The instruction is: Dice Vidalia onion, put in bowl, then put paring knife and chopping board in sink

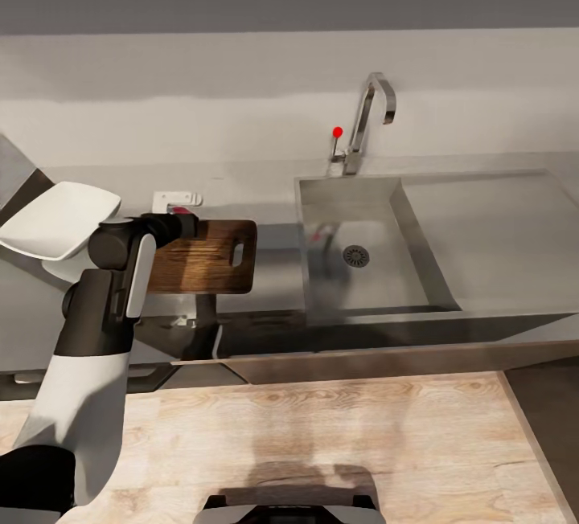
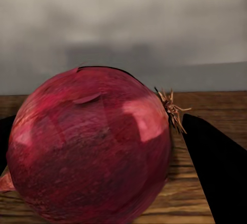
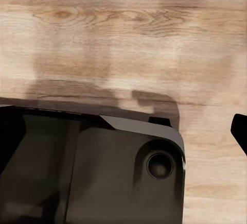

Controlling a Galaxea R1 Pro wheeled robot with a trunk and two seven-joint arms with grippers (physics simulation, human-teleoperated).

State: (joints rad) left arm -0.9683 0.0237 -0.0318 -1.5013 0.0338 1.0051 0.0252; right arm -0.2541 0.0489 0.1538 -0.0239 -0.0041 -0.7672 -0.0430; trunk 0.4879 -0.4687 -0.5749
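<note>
A dark red Vidalia onion (image 2: 90, 147) sits between the two black fingers (image 2: 216, 172) of my left gripper (image 2: 95, 152), just above the brown wood-grain chopping board (image 1: 205, 259). The fingers stand close against its sides, so the gripper looks shut on it. In the head view my left gripper (image 1: 181, 223) is over the board's far edge, left of the sink (image 1: 490, 235). The white bowl (image 1: 60, 219) stands left of the board on the countertop (image 1: 241, 178). The paring knife is hidden. My right gripper (image 3: 121, 131) hangs low over the floor, with one fingertip (image 3: 240, 128) spread wide to the frame's edge.
A chrome tap (image 1: 366, 118) with a red-knobbed lever stands behind the basin. A small white object (image 1: 173, 200) lies behind the board. A light wooden floor (image 1: 322, 427) runs in front of the dark cabinets. My own dark base (image 3: 103, 172) is under the right gripper.
</note>
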